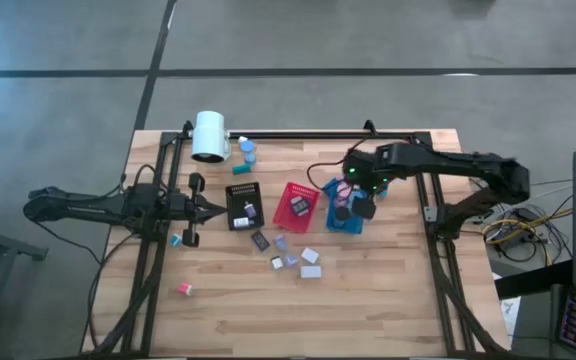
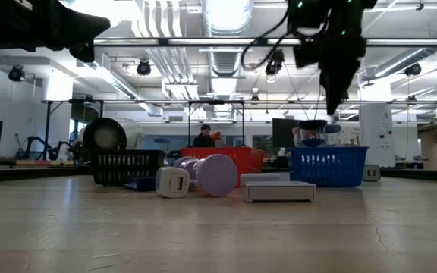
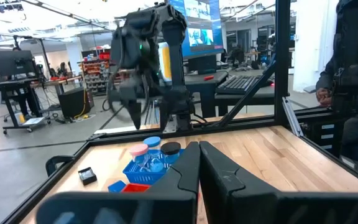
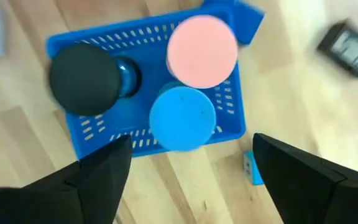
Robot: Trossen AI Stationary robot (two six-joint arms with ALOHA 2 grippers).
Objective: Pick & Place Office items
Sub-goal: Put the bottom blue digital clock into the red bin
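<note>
A wooden bench (image 1: 388, 300) holds three small trays in a row: black (image 1: 244, 206), red (image 1: 296, 204) and blue (image 4: 92, 134). The right gripper (image 4: 188, 171) hangs above the blue tray with its fingers (image 4: 98, 180) spread wide apart and nothing between them. Directly below those fingers, three round-capped bottles stand inside the blue tray: a pink cap (image 4: 202, 51), a blue cap (image 4: 183, 118) and a black cap (image 4: 83, 79). The blue cap lies nearest the gap between the fingers, with the pink cap just beyond it and the black cap off to one side. A tiny blue piece (image 4: 250, 167) lies on the wood just outside the tray, close to one finger.

More small items, white, grey and lavender blocks (image 1: 310, 257), are scattered on the bench in front of the trays.

The left gripper (image 1: 218, 208) rests beside the black tray, fingers (image 3: 229, 177) clenched together and empty.
</note>
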